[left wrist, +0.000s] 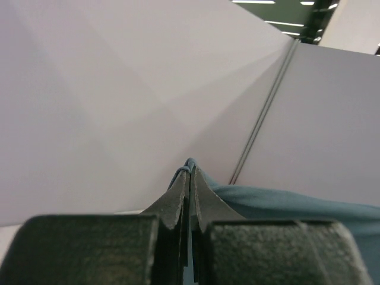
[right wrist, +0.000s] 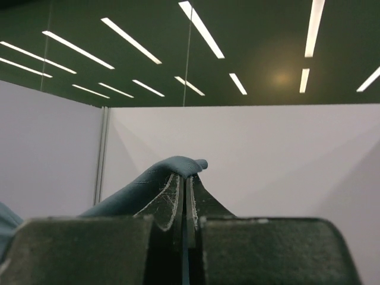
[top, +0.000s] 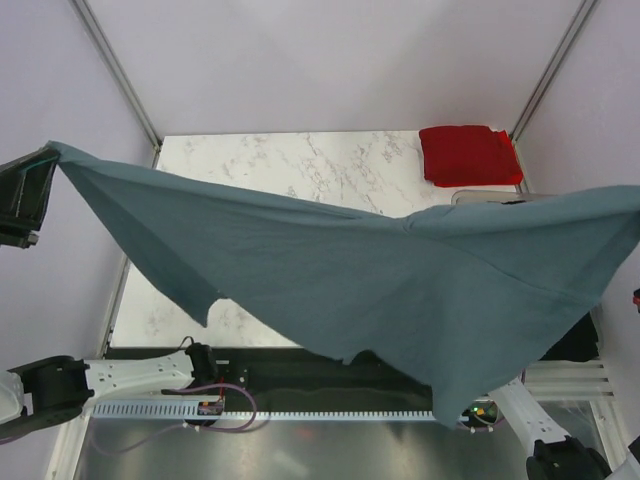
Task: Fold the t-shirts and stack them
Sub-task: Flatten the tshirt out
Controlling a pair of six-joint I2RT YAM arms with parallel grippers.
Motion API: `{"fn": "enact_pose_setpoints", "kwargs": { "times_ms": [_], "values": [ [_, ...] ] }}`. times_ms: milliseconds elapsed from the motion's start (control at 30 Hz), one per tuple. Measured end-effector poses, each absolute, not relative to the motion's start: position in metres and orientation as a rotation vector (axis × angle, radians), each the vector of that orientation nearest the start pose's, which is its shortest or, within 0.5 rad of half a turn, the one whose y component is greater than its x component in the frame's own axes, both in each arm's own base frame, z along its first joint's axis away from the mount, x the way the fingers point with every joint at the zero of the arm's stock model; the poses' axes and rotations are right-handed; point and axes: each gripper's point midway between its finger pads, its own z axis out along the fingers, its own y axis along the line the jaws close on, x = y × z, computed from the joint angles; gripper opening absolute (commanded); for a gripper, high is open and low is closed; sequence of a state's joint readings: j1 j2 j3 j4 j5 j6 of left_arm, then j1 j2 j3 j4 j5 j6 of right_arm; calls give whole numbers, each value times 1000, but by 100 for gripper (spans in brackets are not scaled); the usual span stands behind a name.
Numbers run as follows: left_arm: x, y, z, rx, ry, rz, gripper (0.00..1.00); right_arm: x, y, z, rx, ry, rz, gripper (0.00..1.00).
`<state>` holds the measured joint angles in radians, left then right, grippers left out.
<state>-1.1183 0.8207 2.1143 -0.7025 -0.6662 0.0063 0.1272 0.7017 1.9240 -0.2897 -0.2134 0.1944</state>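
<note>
Blue-grey t-shirt: 1, aloft | left claw, right claw: 2, clamped on it | red t-shirt: 1, folded

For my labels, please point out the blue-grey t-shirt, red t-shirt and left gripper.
blue-grey t-shirt (top: 400,270), top view, stretched middle.
red t-shirt (top: 468,155), top view, folded centre.
left gripper (left wrist: 189,171), left wrist view, between fingertips.

Stretched blue-grey t-shirt curtains my path to table; folded red t-shirt occupies far-right corner; far-left marble free.
</note>
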Motion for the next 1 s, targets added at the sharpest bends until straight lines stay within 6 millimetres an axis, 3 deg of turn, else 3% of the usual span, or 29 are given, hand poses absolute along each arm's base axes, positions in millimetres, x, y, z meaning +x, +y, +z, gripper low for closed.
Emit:
{"fn": "enact_pose_setpoints", "kwargs": {
  "times_ms": [167, 300, 367, 400, 467, 533, 600, 633, 667, 733, 800, 833, 867, 900, 933, 967, 1000],
  "values": [
    [108, 5, 655, 55, 1058, -670, 2, -17, 51, 724, -239, 536, 372, 0],
    [126, -13, 648, 84, 1074, -552, 2, -10, 62, 734, -306, 486, 387, 0],
    [153, -33, 636, 79, 1113, -411, 2, 20, 73, 736, -344, 489, 407, 0],
    [170, -51, 625, 89, 1137, -327, 2, 45, 80, 736, -359, 502, 420, 0],
    [202, -87, 598, 145, 1206, -174, 2, 113, 94, 730, -377, 564, 450, 0],
    [252, -131, 562, 224, 1300, 12, 2, 206, 109, 710, -377, 673, 483, 0],
    [312, -157, 515, 289, 1405, 167, 2, 312, 124, 667, -359, 825, 518, 0],
    [345, -165, 481, 327, 1478, 225, 2, 360, 130, 640, -348, 897, 532, 0],
    [374, -159, 453, 330, 1546, 275, 2, 410, 137, 607, -333, 978, 545, 0],
    [432, -131, 386, 308, 1716, 348, 2, 495, 146, 528, -292, 1153, 565, 0],
    [479, -77, 322, 204, 1879, 410, 2, 569, 151, 429, -229, 1350, 579, 2],
    [495, -53, 295, 153, 1949, 426, 5, 598, 152, 379, -194, 1451, 577, 9],
    [509, -27, 269, 96, 2014, 450, 10, 620, 151, 342, -154, 1523, 569, 52],
    [519, -10, 249, 58, 2071, 463, 38, 640, 149, 305, -109, 1599, 562, 74],
    [533, 7, 230, 14, 2122, 470, 54, 658, 147, 279, -72, 1652, 544, 98],
    [547, 17, 217, -26, 2153, 452, 68, 669, 144, 262, -45, 1684, 525, 98],
    [562, 23, 202, -57, 2186, 419, 92, 679, 141, 244, -9, 1725, 502, 98]
  ]
}}
